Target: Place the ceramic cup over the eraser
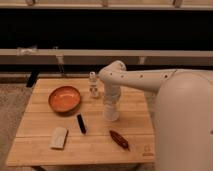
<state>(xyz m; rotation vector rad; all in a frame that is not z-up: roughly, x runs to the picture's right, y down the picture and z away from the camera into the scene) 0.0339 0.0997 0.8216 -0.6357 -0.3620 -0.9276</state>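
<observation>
White on white makes the grip hard to read. The gripper (111,106) points straight down just right of the table's (100,150) middle, its jaws drawn together. By my reading it is clamped on the ceramic cup (111,115), which stands on the wood directly beneath the wrist.

The eraser (81,123) lies flat to the left of the cup, a little nearer the front edge and apart from it.

The main risk is a weak hold. A smooth, tapered cup could slide out of the pinch when lifted, or tip if only one wall is caught. The eraser also looks long compared with the cup's mouth. A rim landing on the bar would leave the cup tilted or push the bar aside. A low carry could clip the reddish-brown object (119,139), which lies just in front of the cup toward the front right corner.

The orange bowl (64,99) toward the back left, the beige block (59,137) near the front left and the pale bottle figure (93,83) at the back edge sit clear of the short path.

I cannot separate the fingers from the cup, nor tell whether its mouth faces up or down. The robot's body (185,120) hides the table's right edge.
</observation>
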